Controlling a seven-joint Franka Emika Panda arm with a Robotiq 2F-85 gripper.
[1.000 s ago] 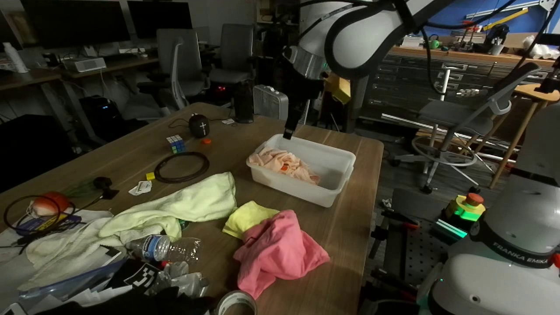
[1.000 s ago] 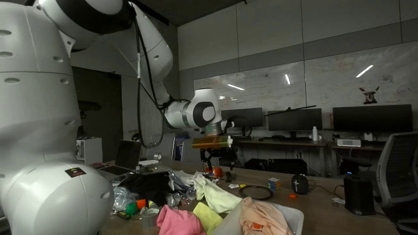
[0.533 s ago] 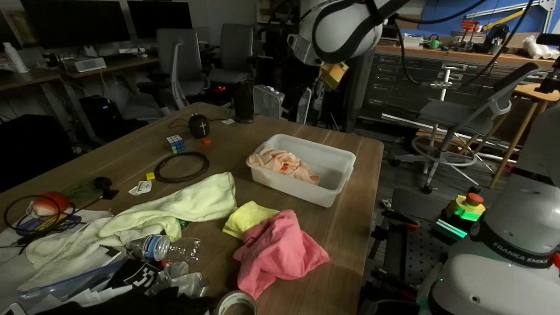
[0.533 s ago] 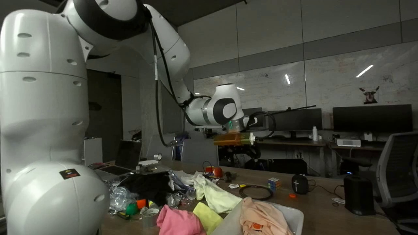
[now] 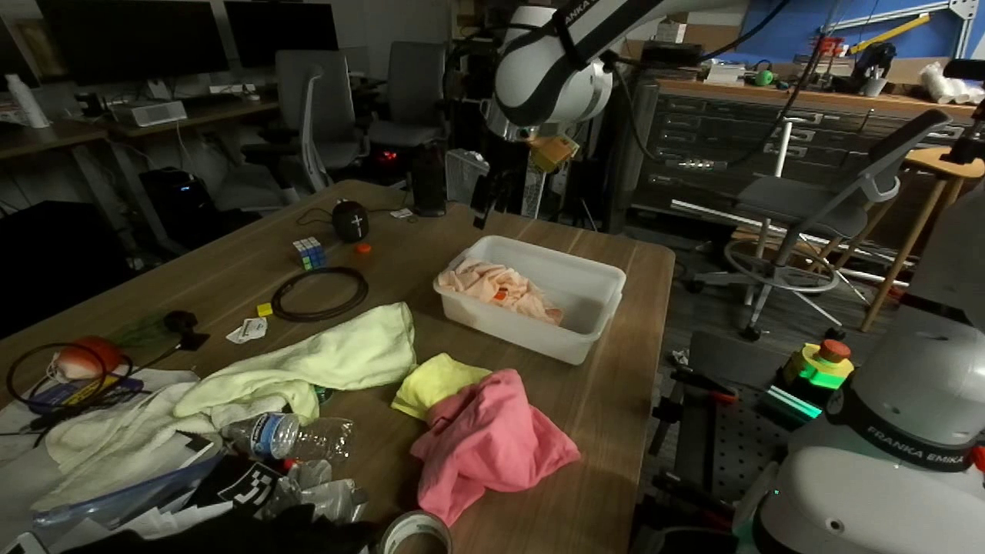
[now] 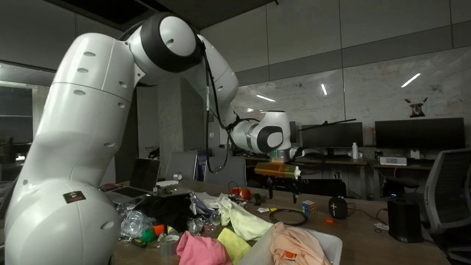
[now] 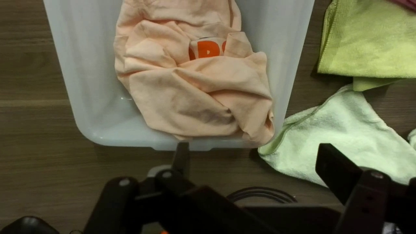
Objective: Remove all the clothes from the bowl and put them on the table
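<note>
We hold our black two-fingered tool (image 6: pixel 283 198) released, its jaws apart, above the brown wooden counter (image 5: pixel 616 415) near the white translucent rectangular plastic tub (image 5: pixel 508 328), where the crumpled peach-orange cloth (image 7: pixel 191 100) lies, while the soft pink cloth (image 5: pixel 492 446) and bright yellow-green cloth (image 5: pixel 439 381) rest outside it.

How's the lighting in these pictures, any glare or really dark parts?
In the wrist view, folds of the peach cloth show clearly, but the gripper is nearly black, with little detail; both exterior views are dim; in an exterior view, bright streaks glare off the whiteboard.
</note>
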